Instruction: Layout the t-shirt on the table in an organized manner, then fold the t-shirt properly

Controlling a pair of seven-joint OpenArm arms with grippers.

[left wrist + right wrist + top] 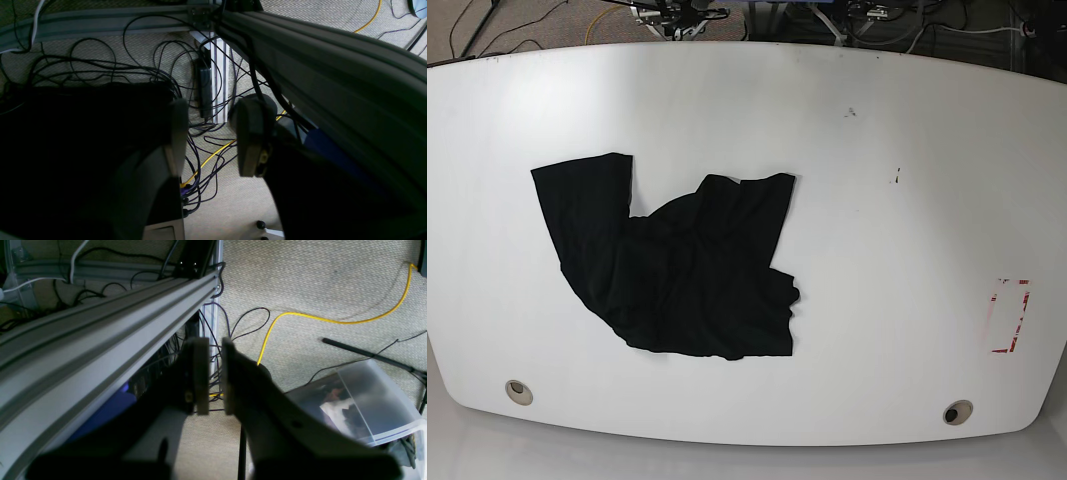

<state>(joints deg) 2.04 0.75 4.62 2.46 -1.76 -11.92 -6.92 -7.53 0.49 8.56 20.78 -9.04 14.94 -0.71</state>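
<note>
A: Near the front edge of the tabletop [857, 180] I see two round holes, one at the left [518, 391] and one at the right [957, 412]. Where is the t-shirt [677, 270]?

B: It lies in the left half of the tabletop, a little behind the left hole. It is black and crumpled, not laid flat. One flap sticks out to the far left, another to the far middle.

A: How will it handle, do you think?

B: I judge it is light and soft, so it will sag and fold by itself when lifted. The tabletop looks glossy, so the cloth may slide. I would take it at an outer edge, for example the far left flap, where the cloth seems to be a single layer.

A: And the tools?

B: Neither arm shows in the base view. Both wrist views look down at the carpet and cables beside a metal rail. The left tool [208, 136] is released, with a clear gap between its fingers, and holds nothing. The right tool [215, 376] is almost clenched, only a thin slit, and nothing is in it.
</note>
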